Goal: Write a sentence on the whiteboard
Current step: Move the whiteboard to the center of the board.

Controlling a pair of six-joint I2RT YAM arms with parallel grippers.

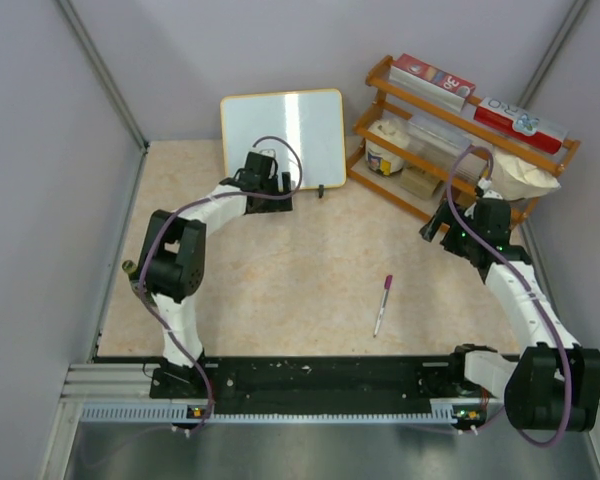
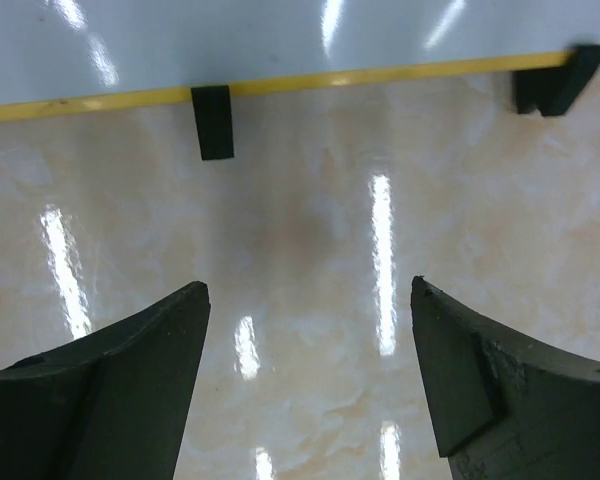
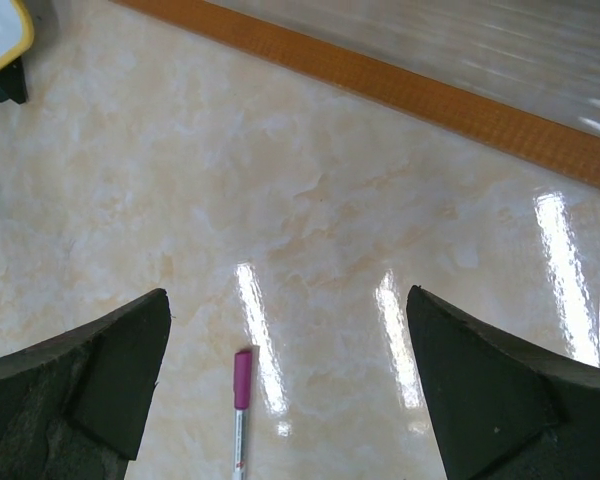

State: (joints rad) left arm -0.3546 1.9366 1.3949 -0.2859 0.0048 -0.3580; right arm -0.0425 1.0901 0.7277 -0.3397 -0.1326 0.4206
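Top view: the whiteboard (image 1: 295,120) sits at 12 o'clock on the tabletop (image 1: 280,270), back by the wall. The left claw (image 1: 272,185) is right at its bottom edge. The right claw (image 1: 436,226) hangs at 3 o'clock near a wooden rack (image 1: 380,75), and a pink-capped pen (image 1: 382,305) lies around 5 o'clock.

Left wrist view: claw spread, nothing in it. The board's yellow edge and 2 black clip feet (image 2: 215,122) are up at 12.

Right wrist view: claw spread wide, empty too. Pen at 6, board corner at 10.
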